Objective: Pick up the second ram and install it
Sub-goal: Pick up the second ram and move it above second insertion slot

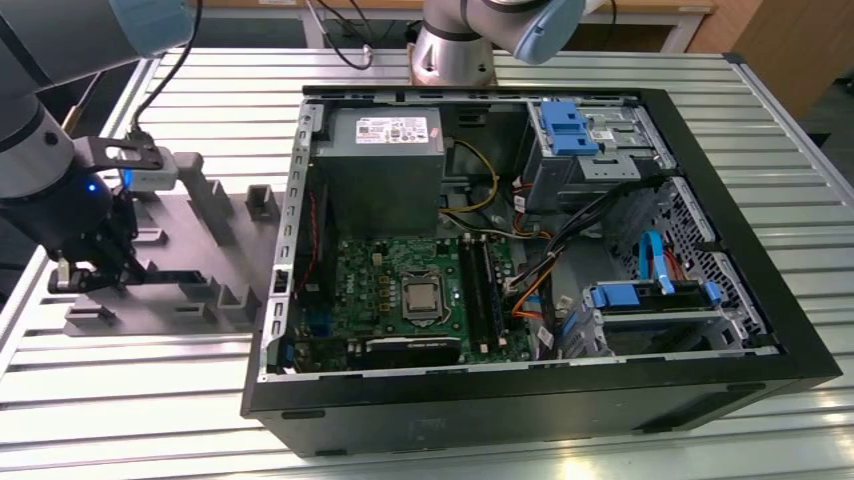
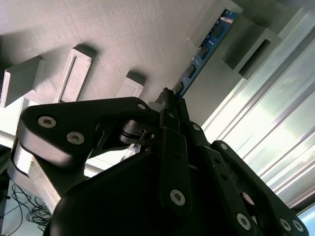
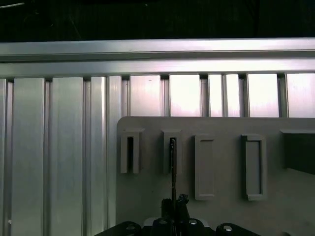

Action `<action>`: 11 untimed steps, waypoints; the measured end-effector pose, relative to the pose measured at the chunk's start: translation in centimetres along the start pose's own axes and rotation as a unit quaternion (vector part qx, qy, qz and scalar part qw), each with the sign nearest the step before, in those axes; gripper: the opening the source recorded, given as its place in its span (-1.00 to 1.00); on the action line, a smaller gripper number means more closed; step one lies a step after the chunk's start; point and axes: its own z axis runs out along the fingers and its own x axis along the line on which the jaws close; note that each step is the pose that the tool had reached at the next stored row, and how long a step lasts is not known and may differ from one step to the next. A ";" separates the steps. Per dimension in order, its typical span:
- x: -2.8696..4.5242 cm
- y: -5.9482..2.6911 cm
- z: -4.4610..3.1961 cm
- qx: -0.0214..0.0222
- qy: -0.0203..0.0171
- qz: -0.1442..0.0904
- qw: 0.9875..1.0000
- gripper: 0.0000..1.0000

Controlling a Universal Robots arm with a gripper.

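At the exterior view's left, low over the grey fixture tray [image 1: 187, 250]: the gripper [image 1: 83, 275]. Pinches the second ram [image 2: 204, 49] at its near end, fingers [image 2: 172, 132] pressed together on the thin board. In the second wrist view, runs away from the fingertips as a blue-green strip with black chips. In the first wrist view, appears edge-on [image 3: 173, 182] as a thin dark line, with the far end in the slot of a narrow block of the tray. Just right of the tray, on the slatted metal table [image 1: 134, 400]: the open computer case [image 1: 534, 410], lying on its side. Inside, the green motherboard [image 1: 387, 290], then the long black memory slots [image 1: 477, 290], well apart from the gripper. Farthest right, blue drive brackets [image 1: 641, 295].
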 end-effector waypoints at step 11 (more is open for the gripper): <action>-0.01 0.01 -0.69 0.000 0.000 0.000 1.000 -0.73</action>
